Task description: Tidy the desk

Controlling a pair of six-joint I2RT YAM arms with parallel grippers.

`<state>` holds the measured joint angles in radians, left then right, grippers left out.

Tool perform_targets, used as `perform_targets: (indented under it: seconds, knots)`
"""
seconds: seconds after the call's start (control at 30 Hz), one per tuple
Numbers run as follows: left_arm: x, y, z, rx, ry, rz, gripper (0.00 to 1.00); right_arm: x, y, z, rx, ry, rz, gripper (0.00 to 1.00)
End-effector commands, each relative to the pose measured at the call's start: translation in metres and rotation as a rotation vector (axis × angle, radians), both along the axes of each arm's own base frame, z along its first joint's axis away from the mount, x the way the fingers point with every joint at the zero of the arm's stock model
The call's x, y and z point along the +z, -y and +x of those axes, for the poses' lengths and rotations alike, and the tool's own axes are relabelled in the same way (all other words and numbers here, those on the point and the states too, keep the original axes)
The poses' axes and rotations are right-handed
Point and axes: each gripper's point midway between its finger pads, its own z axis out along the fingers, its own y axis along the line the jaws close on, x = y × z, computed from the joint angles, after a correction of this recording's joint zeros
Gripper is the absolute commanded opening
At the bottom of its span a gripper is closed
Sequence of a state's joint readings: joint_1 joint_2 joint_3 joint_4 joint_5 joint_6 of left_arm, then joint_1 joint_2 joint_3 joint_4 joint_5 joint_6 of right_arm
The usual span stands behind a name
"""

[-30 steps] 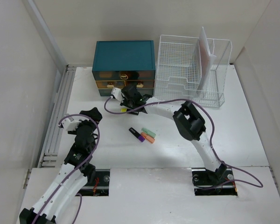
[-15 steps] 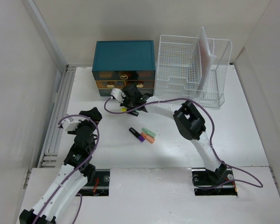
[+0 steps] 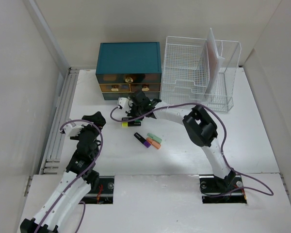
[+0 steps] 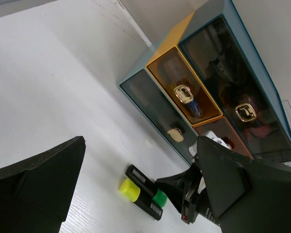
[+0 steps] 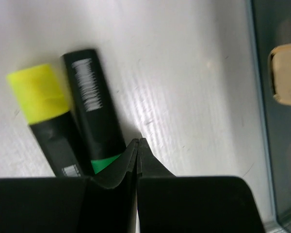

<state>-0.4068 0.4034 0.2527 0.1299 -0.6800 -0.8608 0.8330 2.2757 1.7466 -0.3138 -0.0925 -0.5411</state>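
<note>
The white desk (image 3: 242, 131) carries two black markers lying side by side in front of the teal drawer chest (image 3: 129, 63). One is yellow-capped (image 5: 39, 92), the other green-capped (image 5: 94, 111). My right gripper (image 5: 137, 141) is shut and empty, its tips just behind the green cap and low over the desk. In the top view it (image 3: 136, 115) sits between the chest and the markers (image 3: 127, 123). My left gripper (image 4: 139, 145) stands wide open and empty at the desk's left (image 3: 89, 122), facing those markers (image 4: 143, 182). A purple (image 3: 142, 140), an orange (image 3: 153, 142) and a pale green highlighter (image 3: 156, 138) lie mid-desk.
A white wire-mesh rack (image 3: 199, 73) holding papers stands right of the chest. Grooved rails (image 3: 60, 121) run along the desk's left side. Purple cables loop over both arms. The chest's drawers with gold handles (image 5: 286, 73) are shut.
The yellow- and green-capped markers now lie a little nearer the front, out from under the right gripper, whose tips shifted slightly toward the front. The left arm has not moved.
</note>
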Motion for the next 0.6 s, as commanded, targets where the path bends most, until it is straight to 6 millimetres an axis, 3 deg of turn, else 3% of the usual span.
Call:
perform_targets:
  seconds: [0.0, 0.4, 0.57]
  knots:
    - [0.009, 0.002, 0.0, -0.011, 0.026, 0.0, 0.99, -0.006, 0.011, -0.033, 0.028, -0.102, -0.031, 0.0]
    - [0.007, 0.002, 0.001, -0.011, 0.017, 0.003, 0.99, 0.014, 0.005, -0.096, 0.14, -0.132, -0.024, 0.0]
    - [0.009, 0.002, 0.001, -0.011, 0.026, 0.0, 0.99, 0.025, 0.005, -0.086, 0.095, -0.08, -0.003, 0.0]
